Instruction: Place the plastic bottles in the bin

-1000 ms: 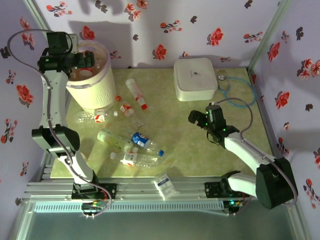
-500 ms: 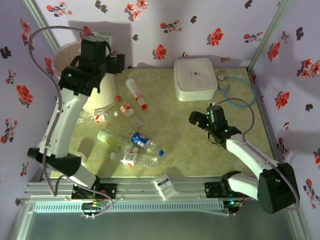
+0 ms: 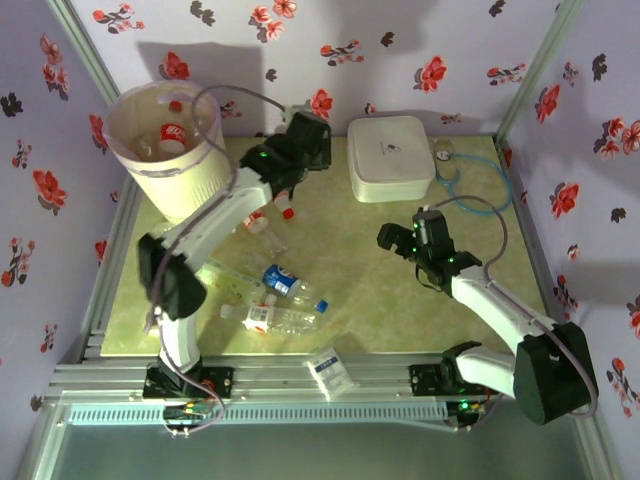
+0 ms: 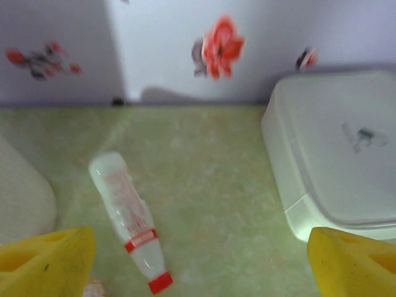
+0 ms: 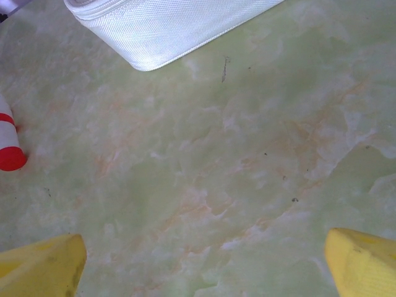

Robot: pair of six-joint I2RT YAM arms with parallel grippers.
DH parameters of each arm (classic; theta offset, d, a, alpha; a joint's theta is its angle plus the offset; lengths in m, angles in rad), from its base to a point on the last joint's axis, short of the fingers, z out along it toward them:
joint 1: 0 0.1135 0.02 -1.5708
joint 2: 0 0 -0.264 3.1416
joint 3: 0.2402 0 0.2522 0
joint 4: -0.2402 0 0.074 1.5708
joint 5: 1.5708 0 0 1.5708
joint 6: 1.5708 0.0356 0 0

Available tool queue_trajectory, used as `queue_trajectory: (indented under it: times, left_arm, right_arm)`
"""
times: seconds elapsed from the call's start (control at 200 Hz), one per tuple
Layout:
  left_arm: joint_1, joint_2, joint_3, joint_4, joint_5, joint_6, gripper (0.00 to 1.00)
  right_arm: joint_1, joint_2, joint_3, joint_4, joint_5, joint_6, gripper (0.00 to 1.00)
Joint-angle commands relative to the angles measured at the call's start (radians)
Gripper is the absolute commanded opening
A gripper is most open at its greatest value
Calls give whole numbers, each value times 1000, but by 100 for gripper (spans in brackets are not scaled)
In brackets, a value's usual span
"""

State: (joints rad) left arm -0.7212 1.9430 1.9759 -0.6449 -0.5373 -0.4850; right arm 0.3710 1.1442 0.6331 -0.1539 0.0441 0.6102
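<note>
The cream bin (image 3: 178, 180) stands at the back left with red-labelled bottles (image 3: 172, 134) lying inside it. My left gripper (image 3: 300, 155) hangs open and empty between the bin and the white box. In the left wrist view, the gripper (image 4: 201, 272) is above bare table, and a clear red-capped bottle (image 4: 127, 216) lies in the left part of the gap. More bottles lie on the table: a small one (image 3: 252, 220), a greenish one (image 3: 225, 280), a blue-labelled one (image 3: 283, 280) and a red-labelled one (image 3: 275, 318). My right gripper (image 3: 395, 238) is open over bare table (image 5: 201, 266).
A flat white rounded-square box (image 3: 390, 158) sits at the back, also in the wrist views (image 4: 337, 148) (image 5: 161, 25). Blue tubing with a round dial (image 3: 455, 170) lies to its right. A white-blue packet (image 3: 330, 370) rests at the front edge. Flowered walls enclose the table.
My left arm has swung right from above the bin to the back middle of the table, uncovering the bin's mouth. The right arm has stayed still.
</note>
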Motion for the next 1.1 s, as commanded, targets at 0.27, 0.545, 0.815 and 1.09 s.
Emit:
queue_trajectory:
  times: [0.27,0.545,0.815,1.09]
  left_arm:
    - [133,241,132,-23,-4,-256,90]
    - [205,333,143,-70,34,-341,91]
    - [234,372,103,-75,59,-361,91]
    - [241,400,24,-49,96,-397,87]
  right_arm:
    - [-4,-80,-28,-45,-1,-5,99]
    - [-4,-32,-17,-28,-30,-8,99]
    - [-4,-16,-15,-13,-41,3,99]
    - [-4,-23,-32,-16,-43,4,99]
